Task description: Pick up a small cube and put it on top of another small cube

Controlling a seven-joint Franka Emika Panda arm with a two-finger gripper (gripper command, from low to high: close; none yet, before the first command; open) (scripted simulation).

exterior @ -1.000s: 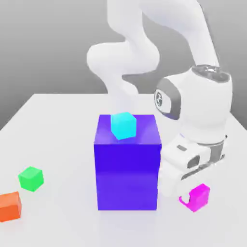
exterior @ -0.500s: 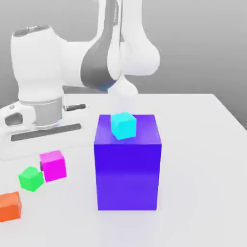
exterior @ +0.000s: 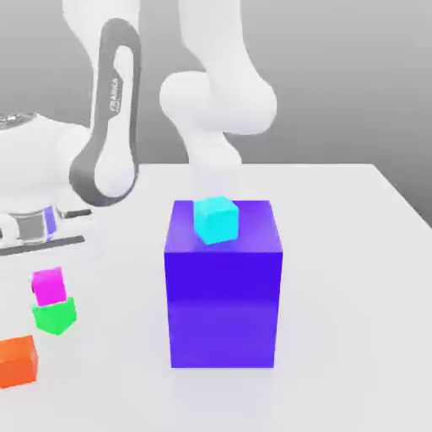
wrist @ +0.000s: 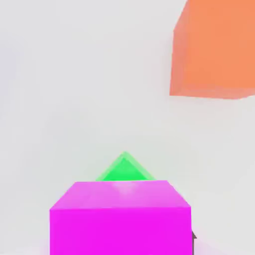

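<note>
Glossy white arm (exterior: 221,93), grey joint trim

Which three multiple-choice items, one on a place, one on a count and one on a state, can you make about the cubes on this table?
1. Where is the magenta cube?
A. on top of the green cube
B. on the blue block
C. beside the orange cube, on the table

2. How many small cubes are in the exterior view?
A. two
B. three
C. four

3. What rests on the blue block?
A. nothing
B. the cyan cube
C. the orange cube

Answers: 1 A, the magenta cube sits directly above the green one. 2 C, magenta, green, orange and cyan. 3 B, the cyan cube lies on its top face.
</note>
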